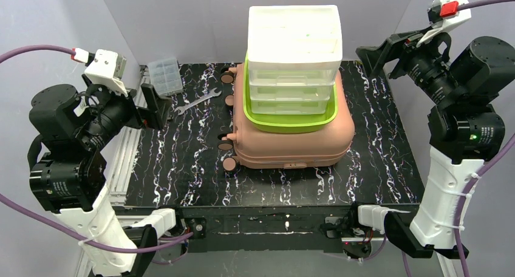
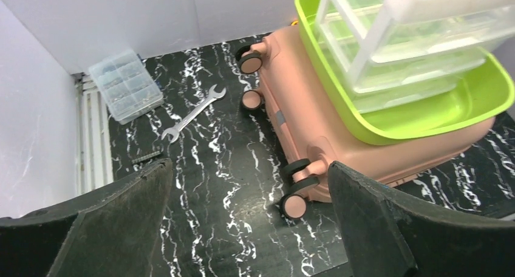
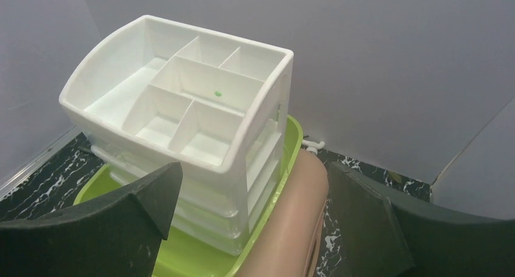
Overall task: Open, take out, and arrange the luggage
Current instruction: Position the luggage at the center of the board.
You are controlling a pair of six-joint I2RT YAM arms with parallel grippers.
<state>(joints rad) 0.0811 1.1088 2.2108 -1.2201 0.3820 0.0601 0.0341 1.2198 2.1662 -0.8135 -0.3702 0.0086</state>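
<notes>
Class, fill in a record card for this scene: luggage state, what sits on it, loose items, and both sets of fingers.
Luggage: closed, lying flat on the table, wheels toward the left
On top: green tray holding a white drawer organizer
Loose items: wrench and clear compartment box, left of the luggage
Left fingers: apart, holding nothing
Right fingers: apart, holding nothing
</notes>
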